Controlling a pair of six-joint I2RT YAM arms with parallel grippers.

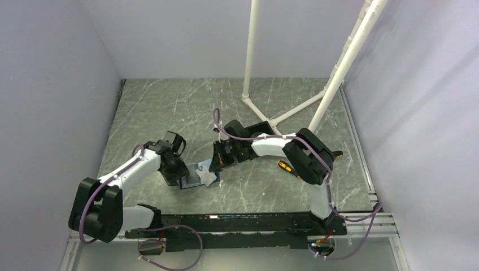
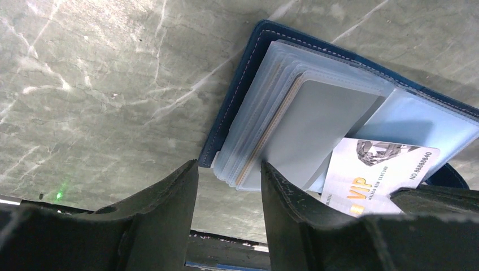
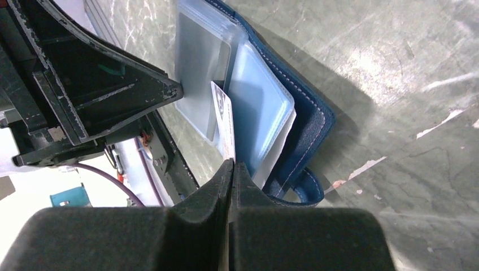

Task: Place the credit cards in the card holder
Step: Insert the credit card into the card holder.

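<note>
Grey marbled bench (image 1: 169,107), white walls. Step in hand: insertion. Right end effector (image 3: 231,166) clamped on whitish card (image 3: 224,121), edge-on, leading end above clear sleeves (image 2: 339,113) of open card holder (image 2: 248,62), flat on bench between both arms. Left end effector (image 2: 229,175) jaws apart, straddling sleeve stack's corner; contact unclear. Next, probably: push along pocket line, holder kept from sliding. Hidden: pocket mouth. Tan edge in stack possibly a second card, unconfirmed.
</note>
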